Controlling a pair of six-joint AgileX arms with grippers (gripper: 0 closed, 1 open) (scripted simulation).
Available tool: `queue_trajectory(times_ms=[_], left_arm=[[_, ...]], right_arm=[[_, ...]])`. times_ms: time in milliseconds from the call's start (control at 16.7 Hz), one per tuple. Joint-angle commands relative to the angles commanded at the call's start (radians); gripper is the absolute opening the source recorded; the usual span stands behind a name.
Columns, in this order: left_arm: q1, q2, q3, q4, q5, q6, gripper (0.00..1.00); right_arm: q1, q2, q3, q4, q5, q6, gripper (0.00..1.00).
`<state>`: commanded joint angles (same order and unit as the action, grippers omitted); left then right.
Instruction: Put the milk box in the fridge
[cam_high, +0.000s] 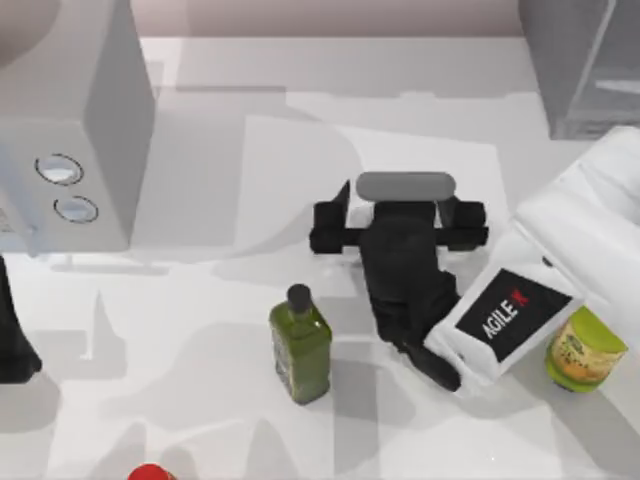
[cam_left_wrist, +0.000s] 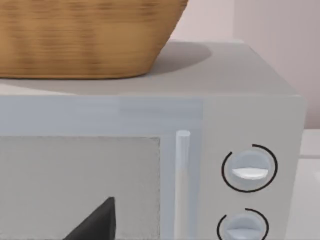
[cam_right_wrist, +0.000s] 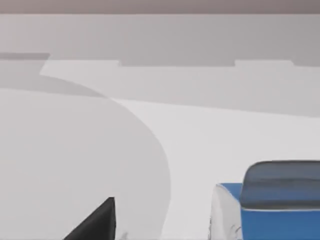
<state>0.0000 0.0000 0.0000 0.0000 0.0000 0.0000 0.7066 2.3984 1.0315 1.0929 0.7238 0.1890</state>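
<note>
Box centred: right claw (cam_high: 398, 198) spread wide and empty, milk box (cam_right_wrist: 270, 225) low on the surface close in front, midway between the open fingers. Right arm nearer. Fridge (cam_high: 575, 80) is beyond, rightward. Left arm (cam_high: 15, 340) parked.

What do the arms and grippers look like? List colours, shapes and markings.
The right arm has rounded white shells and a black panel lettered AGILE in white with a red X. Its wrist and right gripper are matte black, blocky, with a grey crossbar. The left arm is black.
</note>
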Motion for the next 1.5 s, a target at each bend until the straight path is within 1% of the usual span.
queue_trajectory(times_ms=[180,960,1020,1500], left_arm=[[0.000,0.000,0.000,0.000,0.000,0.000,1.00],[0.000,0.000,0.000,0.000,0.000,0.000,1.00],[0.000,0.000,0.000,0.000,0.000,0.000,1.00],[0.000,0.000,0.000,0.000,0.000,0.000,1.00]], right_arm=[[0.000,0.000,0.000,0.000,0.000,0.000,1.00],[0.000,0.000,0.000,0.000,0.000,0.000,0.02],[0.000,0.000,0.000,0.000,0.000,0.000,0.00],[0.002,-0.001,-0.001,0.000,0.000,0.001,0.00]])
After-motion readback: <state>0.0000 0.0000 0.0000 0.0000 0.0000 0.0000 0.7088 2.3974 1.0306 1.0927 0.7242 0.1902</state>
